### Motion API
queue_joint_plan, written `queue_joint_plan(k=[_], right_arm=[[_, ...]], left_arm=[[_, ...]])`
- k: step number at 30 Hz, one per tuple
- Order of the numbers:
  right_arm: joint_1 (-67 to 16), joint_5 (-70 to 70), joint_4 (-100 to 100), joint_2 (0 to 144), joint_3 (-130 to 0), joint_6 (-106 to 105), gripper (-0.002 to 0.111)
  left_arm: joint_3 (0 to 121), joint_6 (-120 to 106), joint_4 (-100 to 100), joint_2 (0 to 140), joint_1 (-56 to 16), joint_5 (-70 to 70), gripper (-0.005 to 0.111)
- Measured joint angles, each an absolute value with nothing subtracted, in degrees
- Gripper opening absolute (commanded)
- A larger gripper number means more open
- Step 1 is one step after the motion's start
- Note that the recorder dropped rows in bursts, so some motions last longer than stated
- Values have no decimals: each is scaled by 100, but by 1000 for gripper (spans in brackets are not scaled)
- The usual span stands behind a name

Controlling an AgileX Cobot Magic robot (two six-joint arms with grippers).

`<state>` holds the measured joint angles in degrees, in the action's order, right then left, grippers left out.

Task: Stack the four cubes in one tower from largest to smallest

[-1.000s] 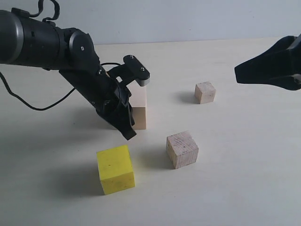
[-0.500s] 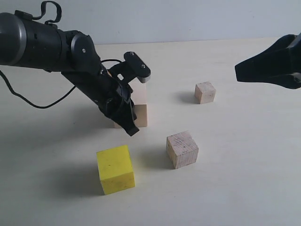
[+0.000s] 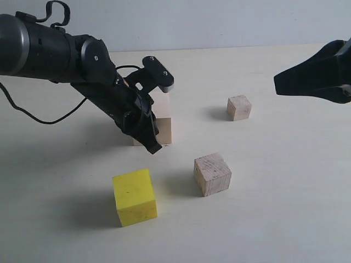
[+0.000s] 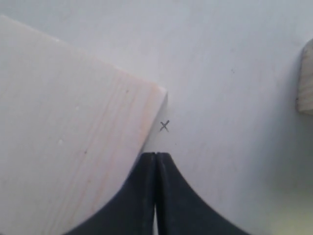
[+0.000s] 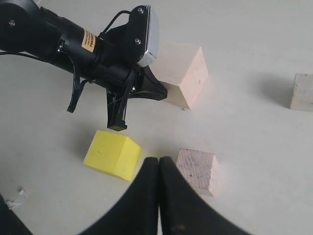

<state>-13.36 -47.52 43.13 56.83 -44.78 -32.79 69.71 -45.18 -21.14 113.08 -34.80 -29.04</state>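
The largest cube (image 3: 164,125) (image 5: 185,73) (image 4: 63,122), pale pinkish wood, stands left of centre, partly hidden behind my left arm. My left gripper (image 3: 153,148) (image 4: 156,154) (image 5: 166,95) is shut and empty, its tip low beside that cube's front corner. In front lie the yellow cube (image 3: 134,197) (image 5: 111,154) and the medium grainy cube (image 3: 212,173) (image 5: 198,170). The smallest cube (image 3: 239,107) (image 5: 303,92) sits apart at the back right. My right gripper (image 3: 276,86) (image 5: 159,158) hovers shut and empty at the right, high above the cubes. No cube rests on another.
A black cable (image 3: 33,118) trails over the table on the left. A small pen cross (image 4: 165,126) marks the tabletop just past the left fingertips. A sliver of another wood cube (image 4: 307,78) shows at one edge of the left wrist view. A pale wall (image 3: 219,22) bounds the back.
The left gripper has shifted slightly toward the back, and the largest cube has slid a little back with it. The right gripper and the other three cubes have not moved.
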Motion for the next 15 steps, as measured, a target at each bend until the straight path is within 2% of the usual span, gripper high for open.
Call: queue_joint_plan(k=[15], right_arm=[[-1336, -4716, 4313, 5683, -4478, -3279, 0]], left_arm=[[6971, -4518, -2114, 11308, -3295, -2862, 0]])
